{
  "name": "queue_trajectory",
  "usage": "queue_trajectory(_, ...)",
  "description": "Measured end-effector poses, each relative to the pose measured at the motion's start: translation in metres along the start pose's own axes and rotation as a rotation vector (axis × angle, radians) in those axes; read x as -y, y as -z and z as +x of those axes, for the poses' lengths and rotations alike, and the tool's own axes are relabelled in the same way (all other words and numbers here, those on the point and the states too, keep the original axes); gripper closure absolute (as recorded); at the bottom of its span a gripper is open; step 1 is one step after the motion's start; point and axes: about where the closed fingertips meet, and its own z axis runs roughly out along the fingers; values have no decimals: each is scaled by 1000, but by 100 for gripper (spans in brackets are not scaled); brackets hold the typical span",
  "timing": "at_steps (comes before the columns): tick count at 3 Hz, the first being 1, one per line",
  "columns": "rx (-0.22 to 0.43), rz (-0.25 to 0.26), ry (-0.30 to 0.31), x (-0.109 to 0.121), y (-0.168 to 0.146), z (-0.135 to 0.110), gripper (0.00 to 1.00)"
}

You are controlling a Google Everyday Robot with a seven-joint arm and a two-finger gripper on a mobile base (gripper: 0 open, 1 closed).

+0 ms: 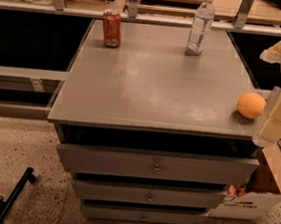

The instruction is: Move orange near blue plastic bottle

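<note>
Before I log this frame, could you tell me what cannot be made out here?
Camera view: gripper, right of the orange, is cut off by the right edge.
Blue plastic bottle label: print too small to read.
Soda can lettering: too small.
Drawers' contents: hidden behind their fronts.

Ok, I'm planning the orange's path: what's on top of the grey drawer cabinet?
The orange at the near right edge, the blue plastic bottle and a soda can at the back. The hand beside the orange hides the near right corner of the cabinet.
</note>
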Motion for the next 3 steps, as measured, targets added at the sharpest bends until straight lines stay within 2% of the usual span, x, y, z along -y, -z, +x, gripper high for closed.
queue_trajectory(1, 0, 0, 0, 0, 0, 0, 0)
queue_trajectory(2, 34, 10, -23, 16, -8, -2, 0)
queue_trajectory(3, 75, 30, -76, 47, -21, 9, 0)
